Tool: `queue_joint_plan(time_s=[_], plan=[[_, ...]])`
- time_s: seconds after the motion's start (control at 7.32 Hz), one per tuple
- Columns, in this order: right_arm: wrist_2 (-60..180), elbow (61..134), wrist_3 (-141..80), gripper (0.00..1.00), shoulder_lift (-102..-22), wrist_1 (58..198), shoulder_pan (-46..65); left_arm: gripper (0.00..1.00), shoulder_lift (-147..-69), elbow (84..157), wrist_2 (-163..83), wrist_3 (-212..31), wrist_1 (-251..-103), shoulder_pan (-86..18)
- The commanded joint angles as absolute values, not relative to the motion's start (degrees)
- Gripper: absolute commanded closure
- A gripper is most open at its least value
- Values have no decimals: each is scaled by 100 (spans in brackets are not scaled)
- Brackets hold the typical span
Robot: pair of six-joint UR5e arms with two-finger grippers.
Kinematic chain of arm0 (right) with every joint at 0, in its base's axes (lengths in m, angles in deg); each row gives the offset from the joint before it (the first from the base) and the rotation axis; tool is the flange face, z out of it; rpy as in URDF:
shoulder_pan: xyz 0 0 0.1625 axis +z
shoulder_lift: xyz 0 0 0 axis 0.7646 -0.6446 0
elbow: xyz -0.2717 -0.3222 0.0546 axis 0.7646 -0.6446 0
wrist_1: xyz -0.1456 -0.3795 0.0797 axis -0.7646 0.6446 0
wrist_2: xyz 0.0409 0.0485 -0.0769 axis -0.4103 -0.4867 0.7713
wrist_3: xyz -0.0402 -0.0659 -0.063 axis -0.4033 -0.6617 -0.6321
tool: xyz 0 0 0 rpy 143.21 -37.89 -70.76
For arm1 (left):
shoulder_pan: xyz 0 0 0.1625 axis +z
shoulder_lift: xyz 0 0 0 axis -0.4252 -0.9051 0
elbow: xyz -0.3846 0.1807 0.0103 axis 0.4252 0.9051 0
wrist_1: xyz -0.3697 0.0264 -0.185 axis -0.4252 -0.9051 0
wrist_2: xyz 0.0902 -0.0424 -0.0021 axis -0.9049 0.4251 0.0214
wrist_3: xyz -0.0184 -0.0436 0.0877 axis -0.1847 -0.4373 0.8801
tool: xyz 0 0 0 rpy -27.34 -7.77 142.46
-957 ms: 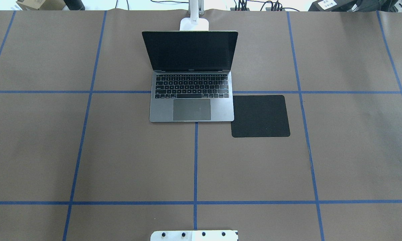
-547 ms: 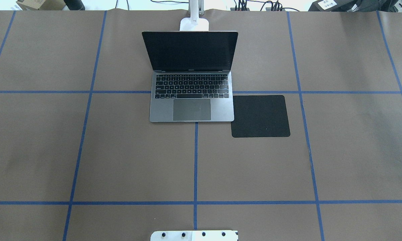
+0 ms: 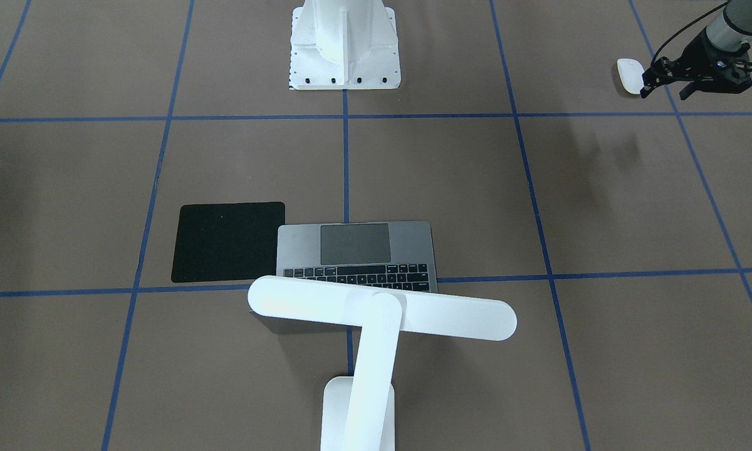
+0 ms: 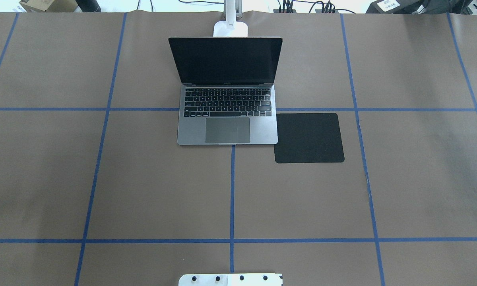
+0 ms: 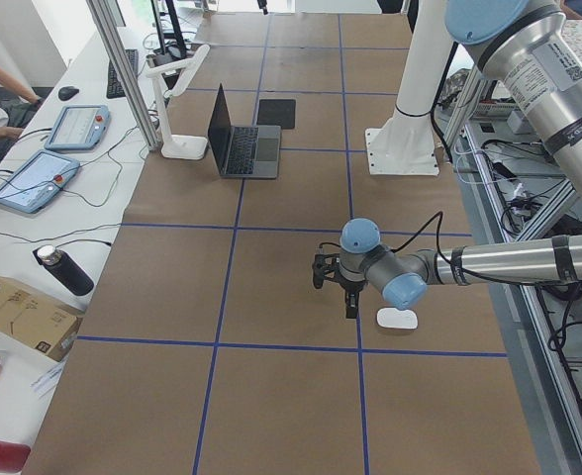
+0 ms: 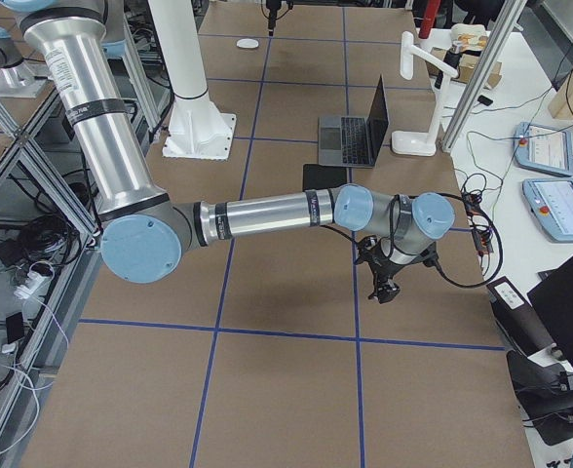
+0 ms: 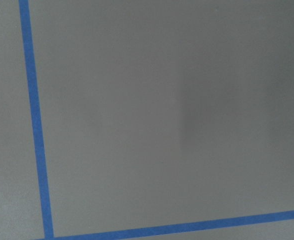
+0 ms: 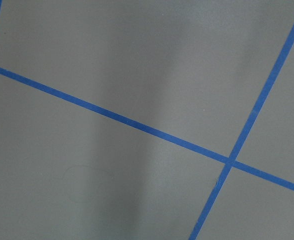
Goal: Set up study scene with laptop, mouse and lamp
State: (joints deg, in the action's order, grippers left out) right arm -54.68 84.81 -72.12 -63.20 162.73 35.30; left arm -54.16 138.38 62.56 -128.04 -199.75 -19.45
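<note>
Shifting the left gripper [image 3: 664,93], fingers spread and empty, squarely over the mouse [image 3: 628,75] just beside it at 9 o'clock in the front-facing view should come first; grip its smooth sides low. The right gripper's [image 6: 382,289] fingers are parted.

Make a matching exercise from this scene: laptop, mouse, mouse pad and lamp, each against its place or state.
Things:
1. laptop
2. mouse
3. mouse pad
4. lamp

Places or states:
A. flat and black, against the laptop's side
B. open, screen dark
C. lying by the left hand, far from the laptop
D. standing behind the laptop's screen

Pairs: 1-B, 2-C, 3-A, 4-D
</note>
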Motion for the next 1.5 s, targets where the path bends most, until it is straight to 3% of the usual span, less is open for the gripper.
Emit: queue_joint_plan(time_s=[0.0, 0.27, 0.55, 1.37], plan=[[-5468, 8520, -7164, 1, -6380, 16236, 3530, 0, -5084, 13807, 5875, -13474, -20448, -1317], [-5477, 8538, -7129, 1, -6380, 16236, 3530, 0, -4731, 13799, 5873, -13693, -20916, -1150], [-5477, 8538, -7120, 1, -6380, 16236, 3530, 0, -4748, 13781, 5315, -14465, -21083, -231], [-5477, 8538, -7120, 1, -6372, 16236, 3530, 0, -4827, 13403, 4565, -15626, -21637, 1063]])
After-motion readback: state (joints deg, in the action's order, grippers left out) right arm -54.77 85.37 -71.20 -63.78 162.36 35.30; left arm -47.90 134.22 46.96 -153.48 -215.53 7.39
